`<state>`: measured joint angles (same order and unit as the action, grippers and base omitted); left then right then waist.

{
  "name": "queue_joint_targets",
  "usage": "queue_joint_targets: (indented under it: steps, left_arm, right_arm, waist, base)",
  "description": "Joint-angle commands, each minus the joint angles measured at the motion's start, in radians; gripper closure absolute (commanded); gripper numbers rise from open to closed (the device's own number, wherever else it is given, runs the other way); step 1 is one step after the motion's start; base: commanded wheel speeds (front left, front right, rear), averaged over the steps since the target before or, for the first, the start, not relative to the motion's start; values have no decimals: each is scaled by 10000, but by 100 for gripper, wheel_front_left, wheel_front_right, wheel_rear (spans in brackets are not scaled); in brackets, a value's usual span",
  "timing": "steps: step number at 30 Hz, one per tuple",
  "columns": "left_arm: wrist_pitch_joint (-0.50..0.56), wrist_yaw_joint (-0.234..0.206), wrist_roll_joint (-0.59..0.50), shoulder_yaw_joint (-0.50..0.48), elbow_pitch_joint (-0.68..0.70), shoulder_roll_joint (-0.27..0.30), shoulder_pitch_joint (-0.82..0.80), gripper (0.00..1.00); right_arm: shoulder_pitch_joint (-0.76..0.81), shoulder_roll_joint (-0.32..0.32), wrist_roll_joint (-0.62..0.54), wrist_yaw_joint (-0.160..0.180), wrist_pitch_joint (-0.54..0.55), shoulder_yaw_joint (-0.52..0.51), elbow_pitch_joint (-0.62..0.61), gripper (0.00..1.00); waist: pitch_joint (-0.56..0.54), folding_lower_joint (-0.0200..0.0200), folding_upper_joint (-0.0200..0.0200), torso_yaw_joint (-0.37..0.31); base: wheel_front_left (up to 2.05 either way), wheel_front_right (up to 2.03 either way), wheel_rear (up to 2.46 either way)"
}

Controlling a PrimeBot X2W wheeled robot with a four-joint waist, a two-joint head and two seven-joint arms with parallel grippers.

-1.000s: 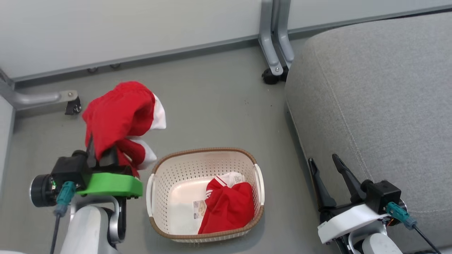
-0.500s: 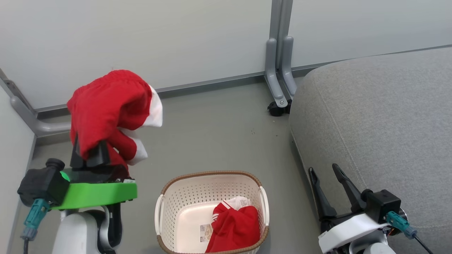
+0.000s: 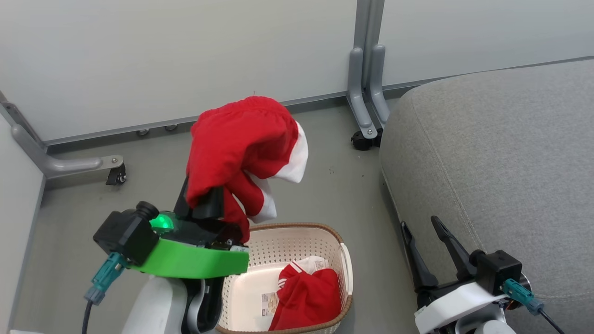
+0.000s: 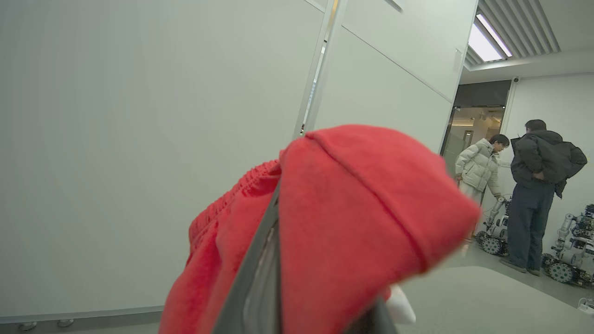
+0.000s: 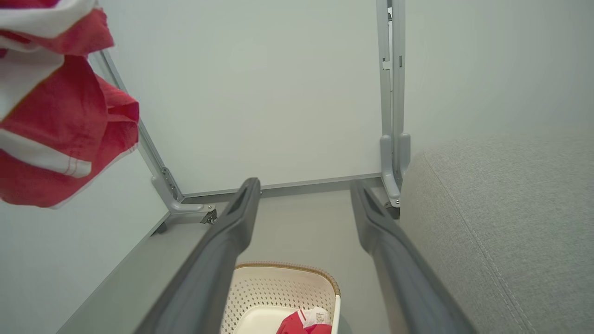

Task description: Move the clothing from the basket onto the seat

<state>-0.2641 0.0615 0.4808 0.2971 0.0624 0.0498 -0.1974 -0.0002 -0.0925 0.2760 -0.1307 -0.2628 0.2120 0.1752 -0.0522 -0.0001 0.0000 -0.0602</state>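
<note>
Head view: the left hand [image 3: 199, 206] is seen clenched on the held garment [image 3: 241, 139], a red piece with white trim that is draped over its dark fingers and carried clear of the basket [image 3: 297, 227], above the rim at about 10 o'clock of it. Against the picture of half a second ago, with the partition post [image 3: 364, 69] and the basket hardly displaced, the hand and its load have been swung from the 9 o'clock side of the view toward the centre, that is, toward the seat [image 3: 501, 153] lying at 3 o'clock. The transfer is therefore judged to be under way, with the seat not yet reached. The second garment [image 3: 308, 299] is left bunched at 5 o'clock inside the basket, beside a sticker [image 3: 265, 304], so half of the job remains. The right hand [image 3: 420, 222] is held released at 4 o'clock, close by the seat's edge, with nothing between its fingers. Left wrist view: the held garment [image 4: 352, 222] is seen wrapped over the fingers [image 4: 257, 283], whose tips are hidden; two people [image 4: 540, 195] stand well off at 3 o'clock. Right wrist view: the right hand [image 5: 304, 195] is shown spread and empty, with the basket [image 5: 287, 269] at 6 o'clock, the held garment [image 5: 60, 130] hanging at 10 o'clock and the seat [image 5: 501, 208] at 3 o'clock.
</note>
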Motion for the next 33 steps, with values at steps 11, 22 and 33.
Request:
queue_joint_targets:
  steps: [11,22,33]
  left_arm:
    - [-5,-193,220,203,-23,21,-232,100]
    - [-5,-170,372,226,-146,21,-197,100]
    - [-5,-9,316,430,-464,22,-403,100]
  right_arm:
    - [-54,-58,-69,-1,-31,64,-2,0]
    - [-6,-67,-54,-1,-31,46,-41,0]
    - [-119,-197,-293,-1,-31,386,-156,0]
  waist:
    - [16,1,0,-179]
    - [32,1,0,-152]
    - [151,1,0,-146]
  base:
    - [0,0,0]
    - [0,0,0]
    - [0,0,0]
